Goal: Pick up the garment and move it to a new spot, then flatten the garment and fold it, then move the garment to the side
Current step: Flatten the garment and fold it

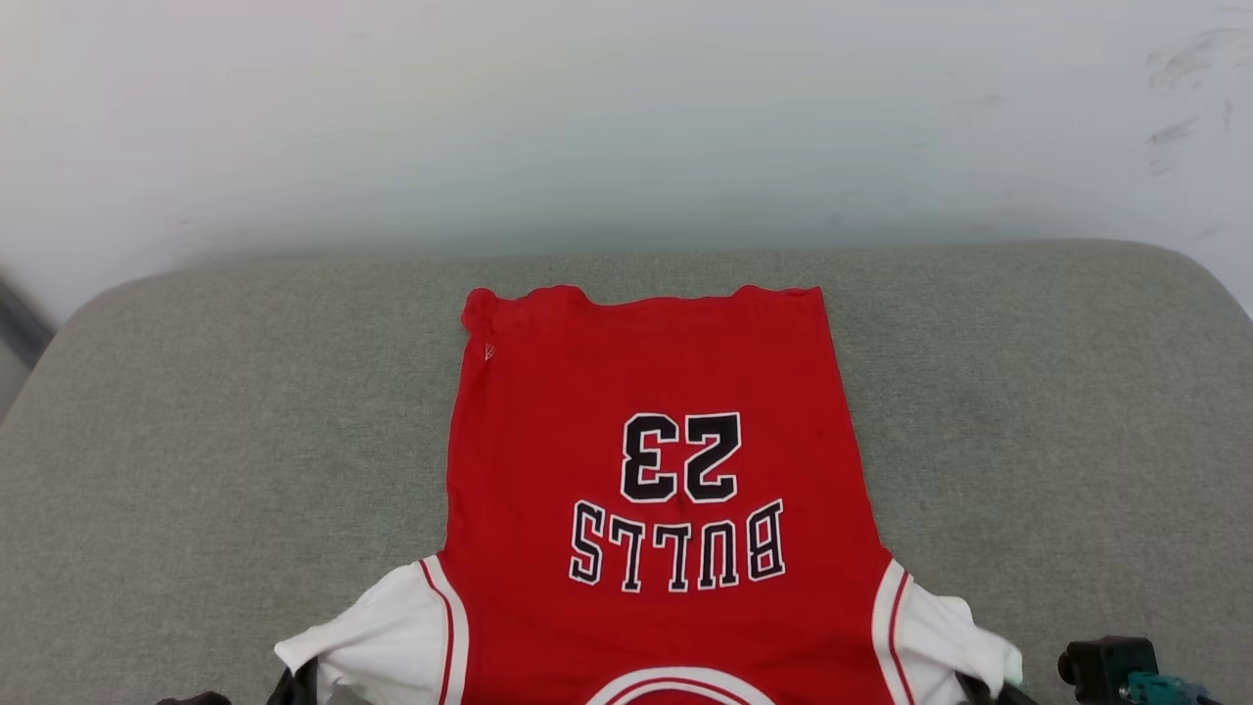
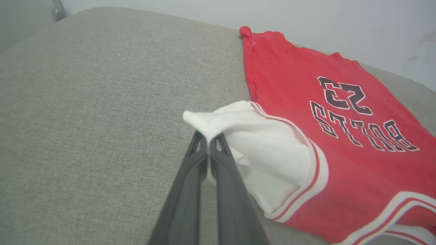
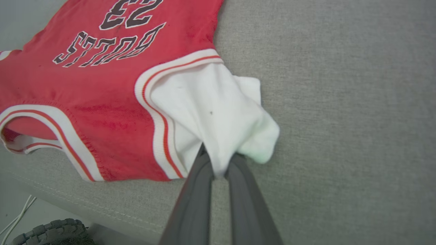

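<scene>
The garment (image 1: 646, 431) is a red jersey with white sleeves and black "BULLS 23" lettering. It lies spread flat on the grey cushion, hem toward the wall and collar at the near edge. My left gripper (image 2: 207, 137) is shut on the tip of the garment's (image 2: 340, 112) left white sleeve (image 2: 265, 146). My right gripper (image 3: 218, 163) is shut on the right white sleeve (image 3: 218, 109) of the garment (image 3: 85, 95), whose cloth bunches over the fingers. In the head view the gripper tips peek up at the bottom corners, left gripper (image 1: 294, 685) and right gripper (image 1: 984, 690).
The grey cushion (image 1: 196, 441) has bare fabric on both sides of the jersey and ends at a white wall (image 1: 626, 117) behind. A wheel (image 3: 51, 233) and a white cable (image 3: 17, 214) show on the floor below the cushion's front edge.
</scene>
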Motion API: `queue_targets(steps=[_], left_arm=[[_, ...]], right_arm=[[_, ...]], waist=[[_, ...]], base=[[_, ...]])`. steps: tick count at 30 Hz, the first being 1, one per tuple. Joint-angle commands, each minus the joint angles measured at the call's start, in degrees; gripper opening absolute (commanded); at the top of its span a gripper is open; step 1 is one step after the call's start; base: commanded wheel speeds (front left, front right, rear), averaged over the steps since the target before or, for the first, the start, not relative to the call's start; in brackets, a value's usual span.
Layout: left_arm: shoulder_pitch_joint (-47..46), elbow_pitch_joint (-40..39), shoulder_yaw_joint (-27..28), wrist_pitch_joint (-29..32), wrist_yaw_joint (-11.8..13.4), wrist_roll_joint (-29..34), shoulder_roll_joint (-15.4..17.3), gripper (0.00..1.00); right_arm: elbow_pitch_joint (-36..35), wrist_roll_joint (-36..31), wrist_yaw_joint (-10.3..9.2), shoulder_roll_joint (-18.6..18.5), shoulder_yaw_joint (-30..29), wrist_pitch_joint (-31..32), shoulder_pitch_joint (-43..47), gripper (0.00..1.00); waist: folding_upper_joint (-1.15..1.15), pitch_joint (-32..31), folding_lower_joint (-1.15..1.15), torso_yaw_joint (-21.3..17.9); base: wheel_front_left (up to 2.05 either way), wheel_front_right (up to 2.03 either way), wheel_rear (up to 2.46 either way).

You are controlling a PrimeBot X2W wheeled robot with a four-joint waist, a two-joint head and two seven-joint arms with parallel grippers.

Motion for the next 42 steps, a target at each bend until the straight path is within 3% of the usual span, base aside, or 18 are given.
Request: queue_targets(steps=[1,5,10,18,28,36,42], left_arm=[[-0.22,-0.97,-0.40,0.17,0.35,0.90,0.07,0.00],[-2.01,-3.07,-1.95,-0.02,0.59,2.74,0.18,0.00],[-5.40,-5.56,-3.06,-0.64,0.66,4.20,-0.61,0.00],[-15.26,-8.65,-5.66,-2.64,-1.42,7.19,-2.16,0.00],[-25.99,-8.45,-8.96,-5.86,-5.37,9.51,-6.24,0.00],[-29.60,-8.06,-10.28,-7.06,-7.66,10.41,-8.65,0.00],[-30.17,-6.46,-10.17,-7.29,-8.79,10.65,-9.66,0.00]], right_arm=[[-1.49,-0.49,-0.05,0.62,-0.93,0.78,0.29,1.00],[-5.36,-1.38,-0.05,1.54,-3.60,3.29,-2.21,1.00],[-6.25,-0.27,-0.05,1.67,-9.76,4.56,-11.43,1.00],[6.17,0.40,-0.05,-0.04,-14.94,11.63,-36.64,1.00],[20.92,-3.41,-0.05,-2.76,-17.81,33.79,-62.96,1.00],[25.82,-8.33,-0.05,-2.63,-19.64,41.03,-71.23,1.00],[32.46,-10.97,-0.06,-0.60,-23.03,46.67,-68.16,1.00]], waist=[[0.00,0.52,0.02,0.41],[0.00,1.93,0.02,1.17],[0.00,6.81,0.02,2.56],[0.00,19.21,0.02,7.43],[0.00,30.44,0.02,15.17],[0.00,35.36,0.02,18.77],[0.00,36.09,0.02,19.67]], base=[[0.00,0.00,0.00],[0.00,0.00,0.00],[0.00,0.00,0.00],[0.00,0.00,0.00],[0.00,0.00,0.00],[0.00,0.00,0.00],[0.00,0.00,0.00]])
